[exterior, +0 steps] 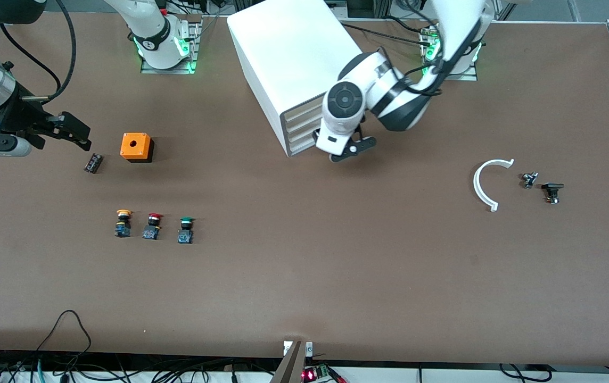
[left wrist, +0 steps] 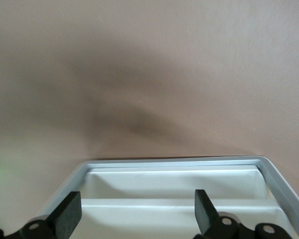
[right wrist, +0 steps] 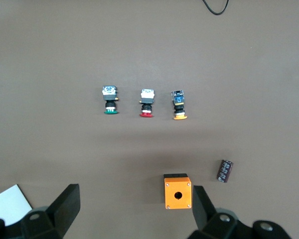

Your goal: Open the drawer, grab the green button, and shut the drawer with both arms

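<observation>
The white cabinet stands near the arms' bases, with four cream drawer fronts that all look shut. My left gripper is open and empty, right in front of the lower fronts. The left wrist view shows its fingers spread over the stepped fronts. The green-capped button stands on the table, nearer the front camera, at the cabinet-side end of a row of three. It also shows in the right wrist view. My right gripper hangs open and empty over the right arm's end of the table.
A red-capped button and a yellow-capped button stand beside the green one. An orange box and a small dark cylinder lie by the right gripper. A white curved piece and two small black parts lie toward the left arm's end.
</observation>
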`<state>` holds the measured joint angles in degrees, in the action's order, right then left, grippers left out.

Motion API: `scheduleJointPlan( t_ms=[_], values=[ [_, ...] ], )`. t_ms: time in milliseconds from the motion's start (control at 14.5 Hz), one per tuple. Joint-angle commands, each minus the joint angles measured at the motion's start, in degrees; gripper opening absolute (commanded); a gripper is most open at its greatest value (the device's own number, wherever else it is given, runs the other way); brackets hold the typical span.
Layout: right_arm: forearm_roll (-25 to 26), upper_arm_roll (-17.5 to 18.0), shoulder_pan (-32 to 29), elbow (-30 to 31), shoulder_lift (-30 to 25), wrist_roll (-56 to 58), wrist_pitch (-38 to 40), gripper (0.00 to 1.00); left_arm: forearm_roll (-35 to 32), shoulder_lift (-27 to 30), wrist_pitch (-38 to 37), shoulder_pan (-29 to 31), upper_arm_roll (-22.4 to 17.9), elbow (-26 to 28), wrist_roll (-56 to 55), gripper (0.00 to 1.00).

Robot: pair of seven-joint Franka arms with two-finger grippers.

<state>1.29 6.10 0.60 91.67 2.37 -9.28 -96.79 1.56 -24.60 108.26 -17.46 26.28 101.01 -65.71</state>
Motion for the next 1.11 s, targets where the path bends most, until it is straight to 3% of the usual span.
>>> scheduleJointPlan(
  t_ms=[0,553,1037],
  values=[
    [-0.50,1.37,-1.39,0.00,-0.61,-1.09,0.55,1.00,0.20,3.41,-7.70,4.78,0.26,-4.40,8.63,1.00],
    [-0.59,1.11,-1.47,-0.35,-0.61,-1.09,0.99,1.00,-9.38,7.29,-22.82,18.14,0.26,-19.16,42.02,1.00],
    [-0.68,1.19,-1.47,-0.44,-0.70,-1.09,1.17,1.00,-8.34,11.59,-22.84,26.42,-0.26,-21.55,59.53,1.00]
  ],
)
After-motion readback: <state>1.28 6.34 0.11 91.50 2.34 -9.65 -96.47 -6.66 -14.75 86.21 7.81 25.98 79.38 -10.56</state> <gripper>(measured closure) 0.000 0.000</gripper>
